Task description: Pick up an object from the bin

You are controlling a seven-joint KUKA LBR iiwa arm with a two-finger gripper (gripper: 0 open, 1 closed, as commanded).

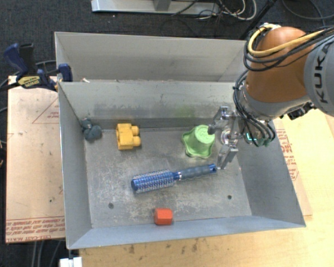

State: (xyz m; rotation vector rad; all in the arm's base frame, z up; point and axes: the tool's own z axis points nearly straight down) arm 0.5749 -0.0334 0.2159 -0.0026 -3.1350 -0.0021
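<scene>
The bin point(156, 57) holds five loose things. At the far left lies a small grey piece point(91, 131), then a yellow block point(127, 136). A blue brush point(172, 178) lies in the middle and a red cube point(163, 216) at the front. A light green, round cup point(199, 141) stands right of centre. The gripper point(224, 148) is just beside it, above the brush's handle end. I cannot tell whether it is open or closed, and nothing shows in its grasp.

Gripper point(222, 144) with fingers apart, near the bin's point(156, 102) right wall, just beside a green cup point(198, 142), blue brush point(170, 178) close by
</scene>
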